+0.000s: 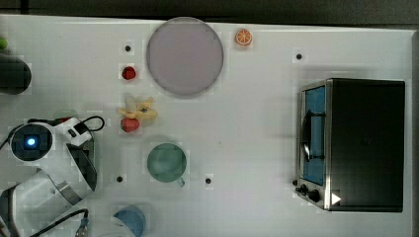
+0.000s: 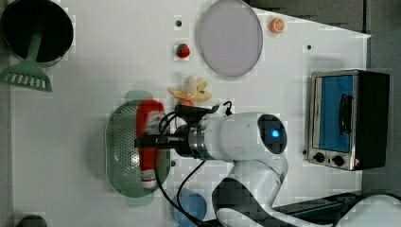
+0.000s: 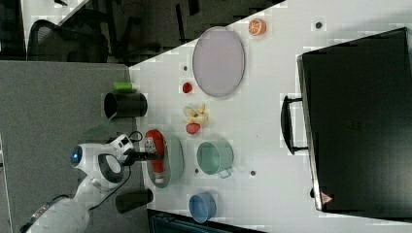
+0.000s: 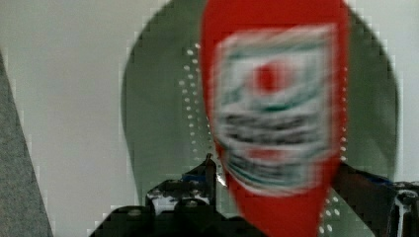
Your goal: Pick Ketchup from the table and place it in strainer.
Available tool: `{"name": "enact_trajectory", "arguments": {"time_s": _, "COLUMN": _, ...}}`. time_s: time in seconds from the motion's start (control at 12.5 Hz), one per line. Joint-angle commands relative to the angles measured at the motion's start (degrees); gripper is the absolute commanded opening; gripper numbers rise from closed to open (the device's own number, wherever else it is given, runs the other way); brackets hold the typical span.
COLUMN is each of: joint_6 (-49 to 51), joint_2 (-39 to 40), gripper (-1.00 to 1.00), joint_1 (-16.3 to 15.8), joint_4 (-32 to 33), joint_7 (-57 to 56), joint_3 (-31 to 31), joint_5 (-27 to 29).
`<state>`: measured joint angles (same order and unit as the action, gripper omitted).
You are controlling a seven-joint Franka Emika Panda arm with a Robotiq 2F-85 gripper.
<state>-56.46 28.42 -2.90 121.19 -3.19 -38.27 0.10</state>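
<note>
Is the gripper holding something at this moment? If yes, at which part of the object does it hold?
It cannot be told. The gripper stands at the middle of the ketchup bottle, over the strainer, with a finger beside the body, but whether it has a firm hold is not visible.

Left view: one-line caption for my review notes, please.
Pincer straddles the ketchup bottle over the mint-green strainer.

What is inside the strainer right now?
The ketchup bottle lies across the strainer, with the gripper around it. The holes under the bottle are covered.
</note>
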Motion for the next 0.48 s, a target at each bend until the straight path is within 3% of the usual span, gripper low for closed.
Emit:
{"name": "enact_trajectory", "arguments": {"time_s": 0.08, "joint_6": -1.9, "joint_2": -1.8, "gripper": 1.00, "joint_1": -0.8, "joint_4": -1.6, "joint_7": 3.6, "joint_3": 0.5, "joint_5": -0.4}}
{"name": "enact_trajectory", "arguments": {"time_s": 0.48, "joint_6": 1.9, "joint_2": -10.0, "gripper": 1.00, "joint_1": 1.4, "joint_4": -1.8, "joint_7": 10.5, "joint_3": 0.6, "joint_5": -0.3}}
